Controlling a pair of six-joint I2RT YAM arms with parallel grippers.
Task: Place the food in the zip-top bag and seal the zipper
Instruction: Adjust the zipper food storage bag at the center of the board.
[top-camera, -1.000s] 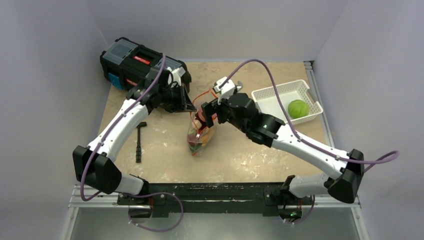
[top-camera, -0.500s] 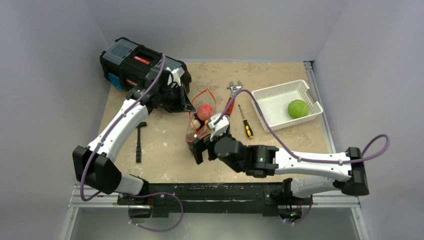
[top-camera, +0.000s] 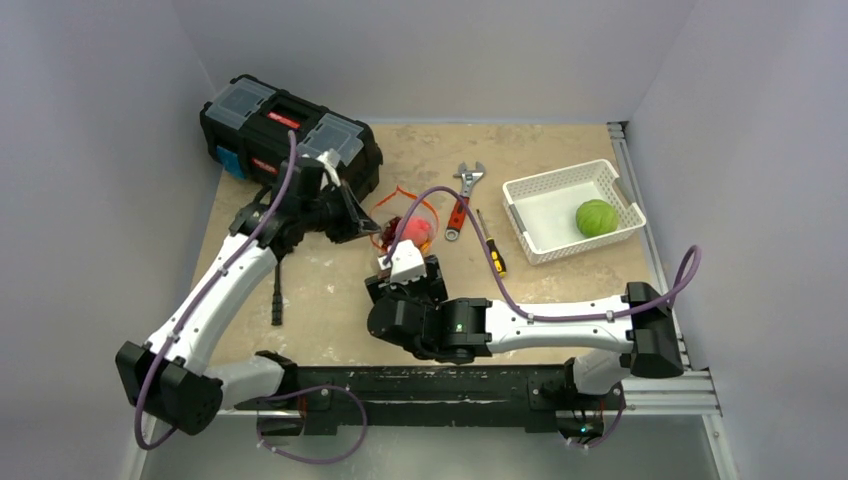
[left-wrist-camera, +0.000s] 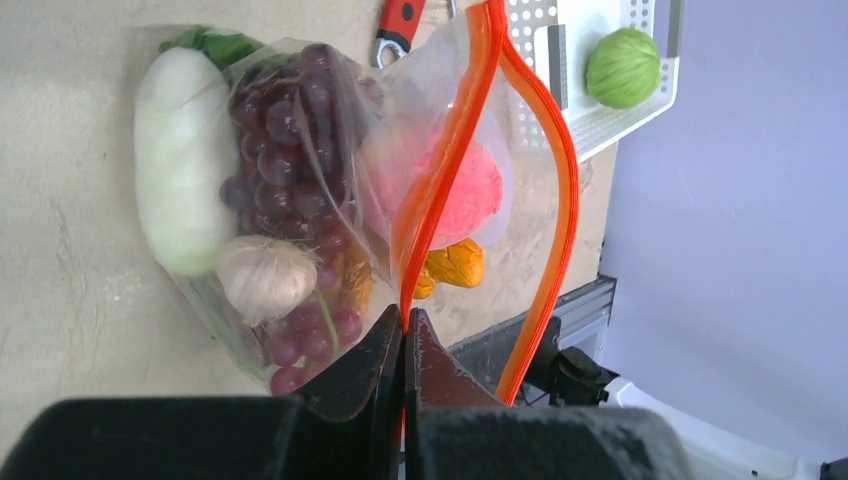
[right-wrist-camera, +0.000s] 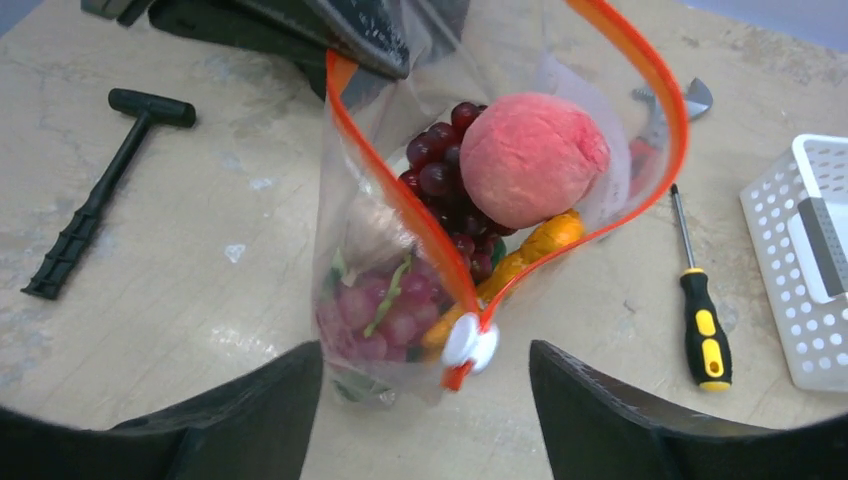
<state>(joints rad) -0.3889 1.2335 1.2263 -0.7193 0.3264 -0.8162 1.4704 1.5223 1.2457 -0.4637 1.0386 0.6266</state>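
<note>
Zip-top bag (right-wrist-camera: 352, 240) holds grapes (right-wrist-camera: 438, 166), radish (left-wrist-camera: 180, 170), pink fruit (right-wrist-camera: 533, 158); basket (top-camera: 541, 207) holds cabbage (top-camera: 596, 217).

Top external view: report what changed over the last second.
The right gripper lowered at the bag, swung back toward the near edge, and is now closing on the slider, uncovering the wrench and screwdriver. The left gripper, still shut on the zipper, shifted slightly left. Unchanged: cabbage in the basket, toolbox, hammer.
</note>
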